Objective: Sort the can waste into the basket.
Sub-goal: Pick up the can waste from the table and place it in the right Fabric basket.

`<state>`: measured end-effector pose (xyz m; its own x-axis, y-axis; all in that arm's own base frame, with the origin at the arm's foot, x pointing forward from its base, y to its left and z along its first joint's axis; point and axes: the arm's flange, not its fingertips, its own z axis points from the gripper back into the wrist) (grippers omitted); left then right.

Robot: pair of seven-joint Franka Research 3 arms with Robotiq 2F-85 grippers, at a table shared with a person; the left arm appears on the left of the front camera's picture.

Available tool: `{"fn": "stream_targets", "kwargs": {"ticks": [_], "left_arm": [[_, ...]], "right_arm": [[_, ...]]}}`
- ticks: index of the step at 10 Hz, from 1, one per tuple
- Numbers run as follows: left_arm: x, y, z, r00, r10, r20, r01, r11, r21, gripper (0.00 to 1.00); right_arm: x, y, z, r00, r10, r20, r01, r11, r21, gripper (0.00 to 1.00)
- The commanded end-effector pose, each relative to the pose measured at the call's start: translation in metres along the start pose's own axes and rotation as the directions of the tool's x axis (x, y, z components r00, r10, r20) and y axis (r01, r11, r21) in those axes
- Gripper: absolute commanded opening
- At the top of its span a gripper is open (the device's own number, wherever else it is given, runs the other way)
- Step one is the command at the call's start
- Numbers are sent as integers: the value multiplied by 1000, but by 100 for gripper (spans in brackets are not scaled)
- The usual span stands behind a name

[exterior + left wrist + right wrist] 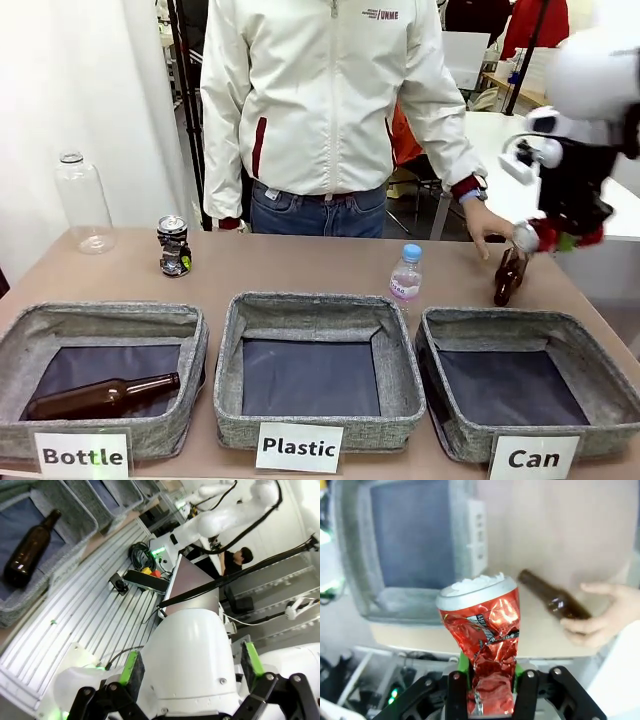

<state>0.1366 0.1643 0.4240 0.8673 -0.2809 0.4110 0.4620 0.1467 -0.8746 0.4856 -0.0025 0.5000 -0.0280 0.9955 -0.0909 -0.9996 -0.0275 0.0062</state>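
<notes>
1. The right gripper [490,680] has its black fingers with green pads clamped tight on the crumpled lower part of the shiny red can [485,625]. The can's foil-like wall is creased and twisted, and its round silver end points away from the wrist.
2. In the front view that red can [548,236] hangs in the air over the table's right edge, beyond the far rim of the grey fabric "Can" basket [497,318], which is rectangular with a dark floor.
3. The black-silver can [173,245], squashed short, stands upright near the table's far edge, toward the left corner.
4. The left gripper [191,662] is spread wide and holds nothing.
5. A person's hand [487,225] grips a brown glass bottle [508,275] near the table's right edge.
</notes>
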Motion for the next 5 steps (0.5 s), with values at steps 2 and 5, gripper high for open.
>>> {"fn": "stream_targets", "kwargs": {"ticks": [2,5], "left_arm": [[-5,0,0,1000,-13,-5,13,1000,-2,100],[-5,0,0,1000,-13,-5,13,1000,-2,100]], "right_arm": [[-2,138,-57,999,19,31,-16,995,-100,0],[7,168,-75,999,-2,55,7,996,-91,0]]}}
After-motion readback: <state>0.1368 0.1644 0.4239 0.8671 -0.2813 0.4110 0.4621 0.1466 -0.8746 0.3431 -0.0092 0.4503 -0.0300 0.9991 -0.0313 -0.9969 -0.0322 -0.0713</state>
